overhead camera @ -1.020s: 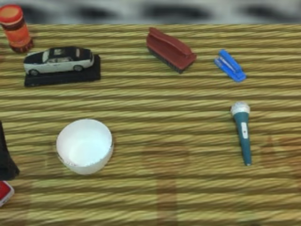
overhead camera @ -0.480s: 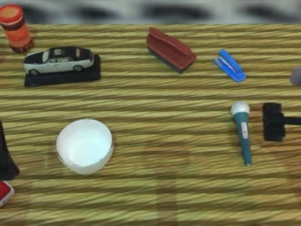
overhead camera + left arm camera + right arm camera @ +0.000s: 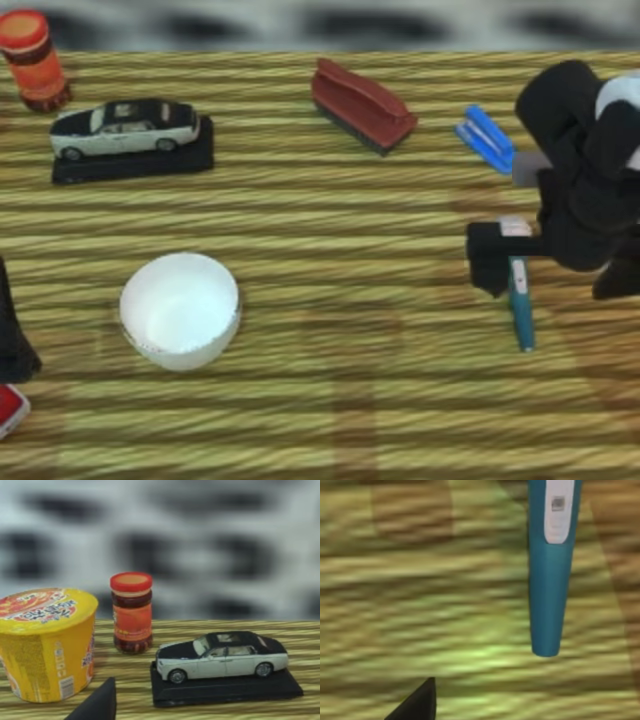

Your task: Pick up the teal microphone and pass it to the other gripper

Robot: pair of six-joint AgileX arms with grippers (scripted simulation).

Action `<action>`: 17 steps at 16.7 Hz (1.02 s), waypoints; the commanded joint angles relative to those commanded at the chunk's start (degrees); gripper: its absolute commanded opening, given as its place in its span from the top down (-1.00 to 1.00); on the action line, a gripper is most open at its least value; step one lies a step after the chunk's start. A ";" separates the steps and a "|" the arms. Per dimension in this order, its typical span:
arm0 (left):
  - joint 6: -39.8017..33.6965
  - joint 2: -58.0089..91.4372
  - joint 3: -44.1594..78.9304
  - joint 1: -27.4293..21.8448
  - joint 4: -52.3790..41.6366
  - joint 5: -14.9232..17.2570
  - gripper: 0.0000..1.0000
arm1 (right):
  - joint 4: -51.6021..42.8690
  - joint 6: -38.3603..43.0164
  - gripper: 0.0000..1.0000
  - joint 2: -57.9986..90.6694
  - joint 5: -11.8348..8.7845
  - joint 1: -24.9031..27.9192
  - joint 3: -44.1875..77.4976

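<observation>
While the right gripper [image 3: 497,262] hangs over the head end of the teal microphone [image 3: 521,312] lying flat at the worktop's [image 3: 350,400] right, a clean pick calls for centring on the handle before closing. Its fingers are open. Only the right wrist view shows the white switch strip [image 3: 558,510] close up; only the left wrist view reveals a yellow noodle cup [image 3: 45,642] beside the parked left gripper [image 3: 14,335].

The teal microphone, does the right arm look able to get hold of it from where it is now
Probably yes. The right gripper hangs directly over the teal microphone, covering its head in the top view, and nothing else lies against the handle. The blue stapler sits apart, farther back.
</observation>
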 joint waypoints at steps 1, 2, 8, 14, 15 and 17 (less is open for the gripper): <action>0.00 0.00 0.00 0.00 0.00 0.00 -1.00 | -0.50 0.33 -1.00 1.29 0.02 0.31 1.06; 0.00 0.00 0.00 0.00 0.00 0.00 -1.00 | -0.77 0.50 -1.00 2.01 0.03 0.49 1.65; 0.00 0.00 0.00 0.00 0.00 0.00 -1.00 | -0.53 0.46 -1.00 2.11 0.01 0.25 1.53; 0.00 0.00 0.00 0.00 0.00 0.00 -1.00 | 10.94 0.22 -1.00 9.49 0.05 0.11 -2.43; 0.00 0.00 0.00 0.00 0.00 0.00 -1.00 | 13.57 0.19 -1.00 11.11 0.05 0.04 -3.34; 0.00 0.00 0.00 0.00 0.00 0.00 -1.00 | 17.77 0.13 -1.00 13.87 0.07 -0.05 -4.84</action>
